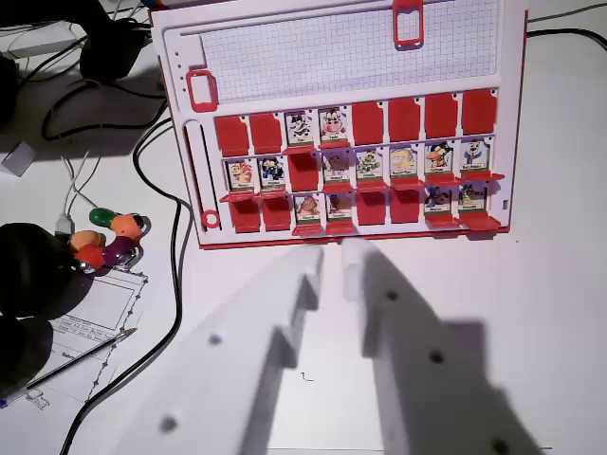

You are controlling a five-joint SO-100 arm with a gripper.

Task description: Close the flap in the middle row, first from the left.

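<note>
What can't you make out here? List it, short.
- Wrist view: the names under the cards on the board are too small and blurry to read.
- The board's top edge is cut off by the frame.
- The paper at the view's left is partly covered by a dark shape.
- The gripper: the gap between its jaws looks narrow; open or shut is unclear.

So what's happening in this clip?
A white gripper hovers just in front of a red Guess Who-style board lying on a white table. Its fingers sit close together and hold nothing, and they touch no flap. In the middle row, the leftmost flap is up, showing its picture card, so it has not been closed yet.
</note>
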